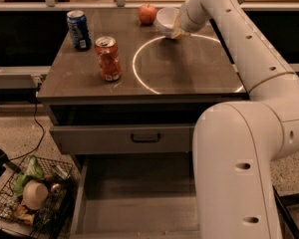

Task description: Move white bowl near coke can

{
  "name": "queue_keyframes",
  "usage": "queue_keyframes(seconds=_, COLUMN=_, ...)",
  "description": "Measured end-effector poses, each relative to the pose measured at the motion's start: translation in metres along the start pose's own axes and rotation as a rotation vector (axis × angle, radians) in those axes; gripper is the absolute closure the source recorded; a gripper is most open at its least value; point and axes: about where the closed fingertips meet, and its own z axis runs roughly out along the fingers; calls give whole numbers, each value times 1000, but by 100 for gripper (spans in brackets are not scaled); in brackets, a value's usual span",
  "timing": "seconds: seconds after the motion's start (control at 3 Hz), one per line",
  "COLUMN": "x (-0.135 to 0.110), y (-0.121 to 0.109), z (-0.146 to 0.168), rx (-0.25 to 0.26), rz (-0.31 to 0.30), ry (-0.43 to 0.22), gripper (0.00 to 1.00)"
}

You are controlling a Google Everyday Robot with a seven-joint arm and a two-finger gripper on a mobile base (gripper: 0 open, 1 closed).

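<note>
The white bowl (167, 20) is at the back of the table top, tilted and raised a little, just right of a red apple. My gripper (178, 30) is at the bowl's right rim and looks closed on it. The coke can (108, 59), red-orange with a silver top, stands upright at the left middle of the table, well to the left and in front of the bowl.
A blue soda can (78, 30) stands at the back left. A red apple (147, 14) sits at the back next to the bowl. A white ring (184, 63) is marked on the table. A lower drawer (139, 208) is pulled open; a wire basket (32, 195) sits on the floor at left.
</note>
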Motion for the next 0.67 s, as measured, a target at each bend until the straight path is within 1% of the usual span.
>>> queue_keyframes(seconds=0.33, x=-1, y=1, z=3, rx=-4, rz=0, ry=-2, gripper=100)
queue_keyframes(seconds=0.67, x=-1, y=2, z=3, rx=-12, rz=-8, ry=-4, gripper=100)
